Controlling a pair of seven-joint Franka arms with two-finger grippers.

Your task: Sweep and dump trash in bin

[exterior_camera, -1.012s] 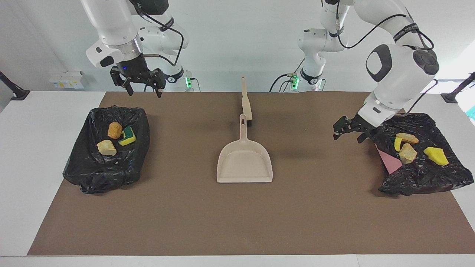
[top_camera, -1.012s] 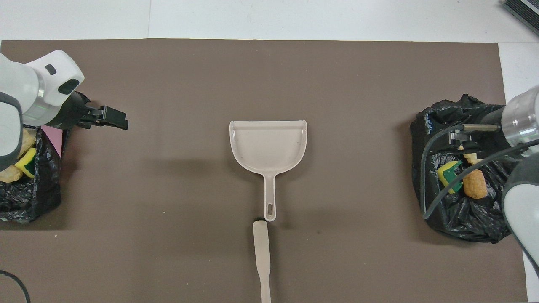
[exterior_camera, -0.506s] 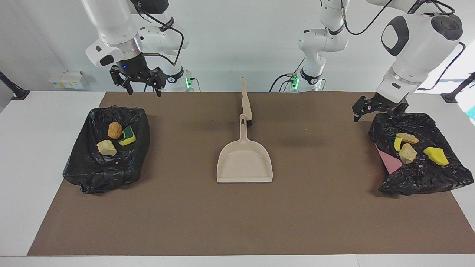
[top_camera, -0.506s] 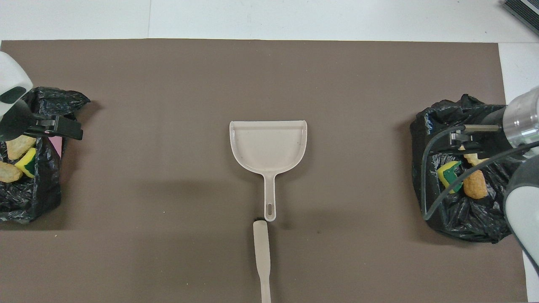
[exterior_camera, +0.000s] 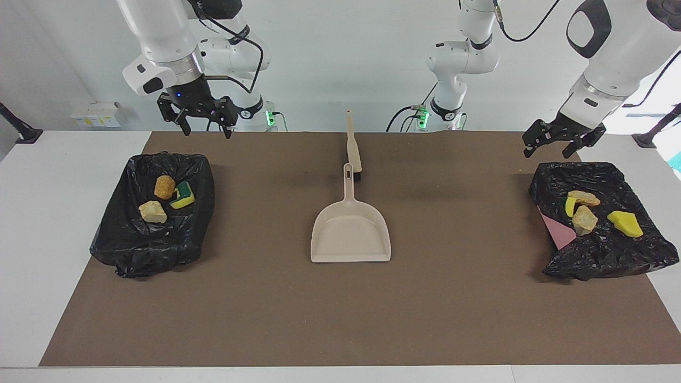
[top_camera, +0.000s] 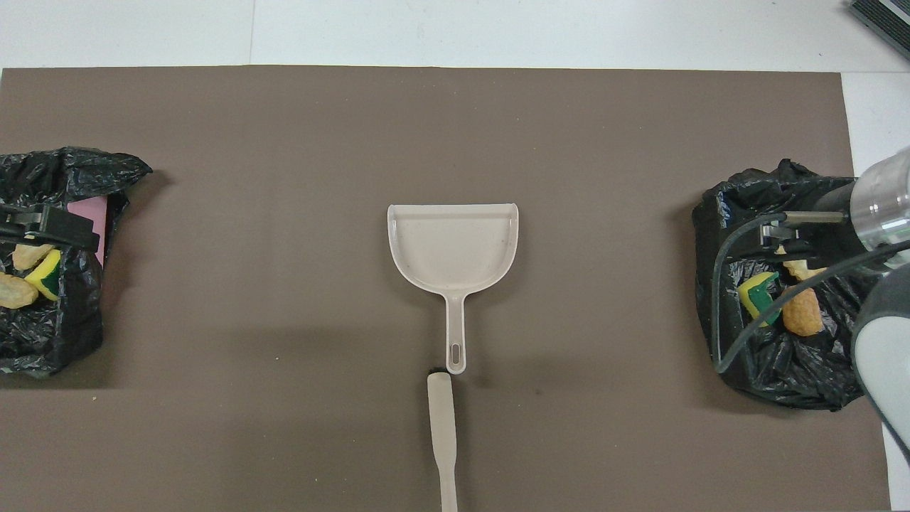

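Observation:
The trash lies in two black-bagged bins. The bin (exterior_camera: 133, 255) at the right arm's end holds an orange-brown lump (exterior_camera: 164, 186), a yellow-green sponge (exterior_camera: 183, 195) and a beige chunk (exterior_camera: 152, 211). The bin (exterior_camera: 601, 260) at the left arm's end holds a yellow sponge bit (exterior_camera: 625, 223), two beige chunks (exterior_camera: 584, 219) and a yellow-green piece (exterior_camera: 570, 206). My right gripper (exterior_camera: 207, 132) hangs open and empty, up over the mat's edge by its bin. My left gripper (exterior_camera: 546, 153) is open and empty, raised over its bin.
A beige dustpan (exterior_camera: 351, 231) lies mid-mat, handle toward the robots, with a beige brush (exterior_camera: 353, 146) just beside the handle's end. A pink sheet (exterior_camera: 556, 234) shows under the bag at the left arm's end. Brown mat (top_camera: 284, 213) stretches between the bins.
My left arm has risen and drawn back from low beside its bin to above the bin. The right gripper has stayed almost still. No trash has moved.

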